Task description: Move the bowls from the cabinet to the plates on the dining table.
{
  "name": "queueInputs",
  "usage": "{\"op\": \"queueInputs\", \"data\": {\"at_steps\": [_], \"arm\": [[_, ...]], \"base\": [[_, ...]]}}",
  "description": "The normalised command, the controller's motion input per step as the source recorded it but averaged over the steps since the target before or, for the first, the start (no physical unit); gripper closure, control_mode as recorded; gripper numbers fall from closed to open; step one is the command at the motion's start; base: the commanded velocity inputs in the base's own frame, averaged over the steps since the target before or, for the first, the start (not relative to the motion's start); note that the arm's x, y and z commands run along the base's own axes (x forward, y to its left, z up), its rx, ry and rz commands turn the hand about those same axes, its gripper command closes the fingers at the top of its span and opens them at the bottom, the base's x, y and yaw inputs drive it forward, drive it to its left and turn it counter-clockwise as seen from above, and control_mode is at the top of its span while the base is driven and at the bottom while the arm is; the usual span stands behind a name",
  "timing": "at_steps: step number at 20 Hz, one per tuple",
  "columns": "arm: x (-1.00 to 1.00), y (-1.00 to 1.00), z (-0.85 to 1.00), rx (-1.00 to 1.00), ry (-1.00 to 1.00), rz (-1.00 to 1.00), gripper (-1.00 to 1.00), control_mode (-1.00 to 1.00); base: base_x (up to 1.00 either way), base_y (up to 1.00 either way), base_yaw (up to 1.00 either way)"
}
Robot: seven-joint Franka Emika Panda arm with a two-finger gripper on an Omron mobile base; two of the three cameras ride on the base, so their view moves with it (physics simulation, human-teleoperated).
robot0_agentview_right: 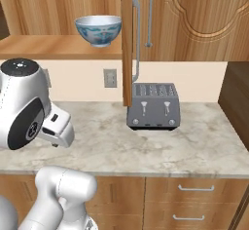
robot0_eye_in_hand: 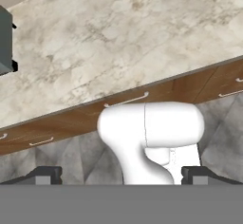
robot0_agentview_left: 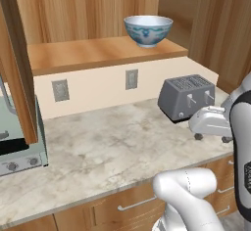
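Kitchen: warm wood-panelled walls stand behind a marble counter, beige and veined, with wooden drawers and silver horizontal handles beneath it.
Far left: a grey-green appliance with knobs on its front sits at the left end of the counter in the left base view; what it is cannot be told.
Cabinet door: two brown doors of the cabinet stand open, one seen edge-on at the left of the left base view; in the right base view the other open door's edge carries a long vertical silver bar handle.
Cabinet shelf: the cabinet is open, showing a wooden shelf above the backsplash.
Bowl: a white bowl with blue-teal pattern stands upright on its foot at the right part of the shelf, close to the front edge; in the right base view it sits just left of the open door's edge.
Sockets: two wall outlets are set in the cream backsplash under the shelf.
Toaster: a dark grey four-slot toaster sits on the counter, below and to the right of the bowl, well apart from it.
Closed doors: further cabinet doors with carved curved lines are shut, right of the open ones.
Gripper: in the hand view the gripper has its two dark fingertips spread wide apart with nothing between them; it looks down over the counter edge and drawer fronts, well away from the bowl.
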Motion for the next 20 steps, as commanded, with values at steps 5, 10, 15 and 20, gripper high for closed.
{"op": "queueInputs", "data": {"at_steps": [5, 10, 15, 20], "arm": [[-0.29, 0.34, 0.27, -0.09, -0.07, 0.04, -1.0, -1.0], [-0.24, 0.38, 0.56, -0.21, -0.16, 0.07, -1.0, -1.0], [0.02, 0.04, 0.48, -0.22, -0.17, 0.12, -1.0, -1.0], [0.21, -0.1, 0.25, -0.06, -0.06, 0.05, -1.0, -1.0]], "base": [[0.0, 0.0, 0.0], [0.0, 0.0, 0.0], [0.0, 0.0, 0.0], [0.0, 0.0, 0.0]]}}
